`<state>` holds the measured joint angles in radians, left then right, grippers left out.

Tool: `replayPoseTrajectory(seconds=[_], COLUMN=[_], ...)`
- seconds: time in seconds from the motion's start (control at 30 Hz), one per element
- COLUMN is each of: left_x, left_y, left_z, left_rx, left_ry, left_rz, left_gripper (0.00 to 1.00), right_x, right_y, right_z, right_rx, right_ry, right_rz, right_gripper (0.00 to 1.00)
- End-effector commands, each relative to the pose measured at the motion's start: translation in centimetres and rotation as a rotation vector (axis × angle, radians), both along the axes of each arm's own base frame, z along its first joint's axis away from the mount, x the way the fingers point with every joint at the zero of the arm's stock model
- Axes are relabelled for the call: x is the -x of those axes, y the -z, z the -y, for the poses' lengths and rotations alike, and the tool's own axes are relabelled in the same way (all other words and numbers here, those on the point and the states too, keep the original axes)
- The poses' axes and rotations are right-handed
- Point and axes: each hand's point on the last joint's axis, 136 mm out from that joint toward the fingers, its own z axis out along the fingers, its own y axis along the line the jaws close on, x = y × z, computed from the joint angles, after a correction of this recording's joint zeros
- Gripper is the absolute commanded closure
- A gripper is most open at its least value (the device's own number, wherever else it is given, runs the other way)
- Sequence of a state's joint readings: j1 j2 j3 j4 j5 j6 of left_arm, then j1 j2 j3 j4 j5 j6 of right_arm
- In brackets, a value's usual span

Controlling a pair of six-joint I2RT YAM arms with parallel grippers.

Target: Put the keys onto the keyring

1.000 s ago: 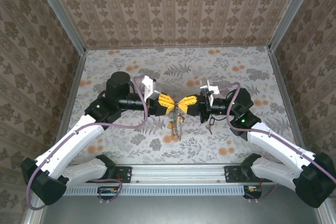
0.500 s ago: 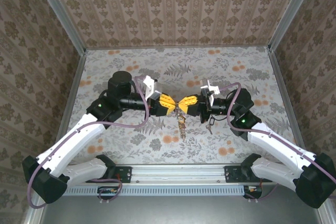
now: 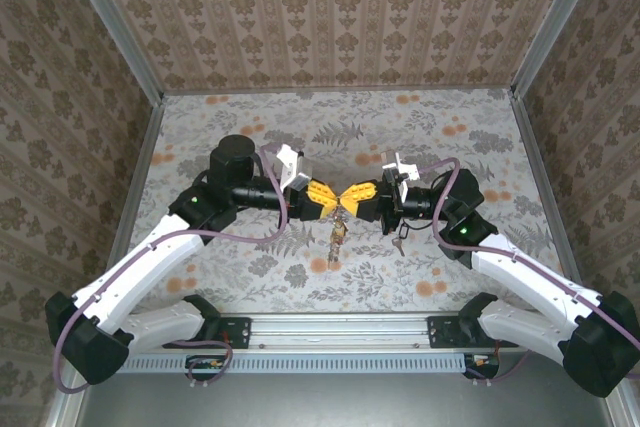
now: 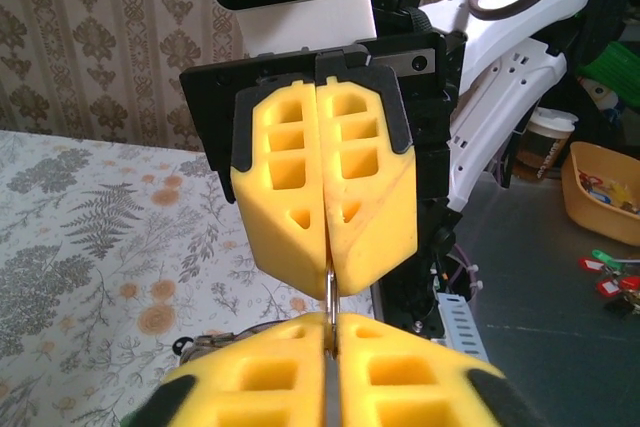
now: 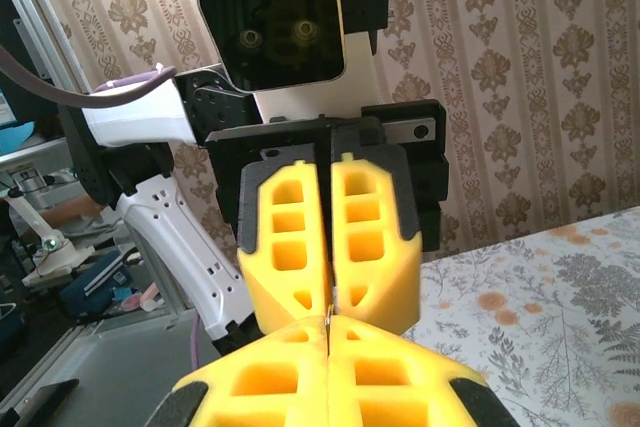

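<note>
In the top external view my left gripper [image 3: 334,202] and right gripper [image 3: 352,201] meet tip to tip above the middle of the table. Both are shut on the thin metal loop of the keyring [image 3: 336,237], whose bunch of small keys and charms hangs below the fingertips. In the left wrist view my left gripper [image 4: 330,335] pinches the keyring's wire [image 4: 330,299], and the right gripper's yellow fingers [image 4: 375,212] clamp the same wire from the far side. The right wrist view has my right gripper [image 5: 328,335] shut, a sliver of the keyring [image 5: 328,311] at its tip. One dark key [image 3: 398,242] lies on the table.
The floral table [image 3: 470,137] is boxed in by patterned walls [image 3: 330,17] on three sides, with a metal rail [image 3: 340,332] at the near edge. Beyond the rail, off the table, a tan bin [image 4: 603,192] holds coloured tags.
The left gripper has closed tighter on the ring and its arm has edged right. The hanging bunch has swung a little. The right arm has hardly moved.
</note>
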<state>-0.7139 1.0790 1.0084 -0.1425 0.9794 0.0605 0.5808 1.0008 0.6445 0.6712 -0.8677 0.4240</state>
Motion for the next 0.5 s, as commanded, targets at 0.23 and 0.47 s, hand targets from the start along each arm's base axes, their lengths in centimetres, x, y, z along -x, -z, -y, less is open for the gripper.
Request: replayPoseTrajectory(seconds=[0.23, 0.47], left_x=[0.5, 0.2], left_y=[-1.8, -1.5], left_z=[-0.1, -0.2], left_rx=[0.040, 0.027], left_ry=[0.020, 0.008], left_rz=[0.047, 0.061], left_gripper=[1.00, 1.00], right_x=[0.9, 0.4], right_y=[-1.5, -0.6], right_z=[0.4, 0.4], right_rx=[-0.045, 0.001], right_ry=[-0.003, 0.032], right_rz=[0.063, 0.019], right_gripper=[1.00, 0.75])
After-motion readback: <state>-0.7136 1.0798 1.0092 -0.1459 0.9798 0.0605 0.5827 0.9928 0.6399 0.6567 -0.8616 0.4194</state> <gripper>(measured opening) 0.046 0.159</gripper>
